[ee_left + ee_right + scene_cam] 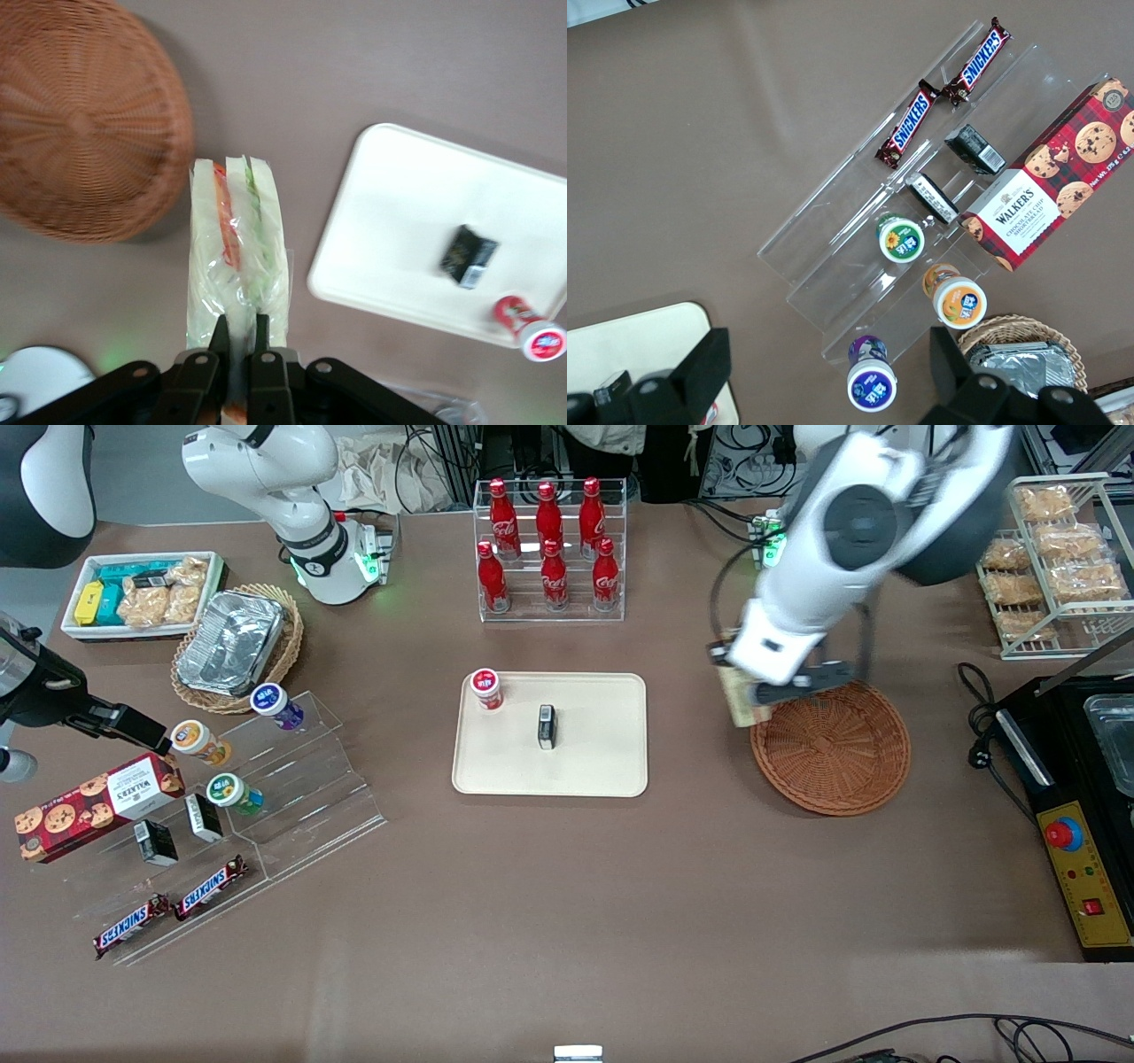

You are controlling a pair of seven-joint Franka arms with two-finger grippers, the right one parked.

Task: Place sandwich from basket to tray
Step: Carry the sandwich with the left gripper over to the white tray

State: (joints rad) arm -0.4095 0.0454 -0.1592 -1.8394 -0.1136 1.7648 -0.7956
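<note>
While the tray (611, 766) carries a small red-capped jar (486, 688) and a dark box (547, 726), the sandwich (237, 257) is held clamped in the gripper (237, 329), lifted just beside the basket (833, 748).

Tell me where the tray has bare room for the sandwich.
The gripper, shut on the sandwich, hangs between the basket and the tray. The tray's half nearer the front camera is bare, as is the strip along its basket-side rim. The tray holds only the red-capped jar and the small black box.
</note>
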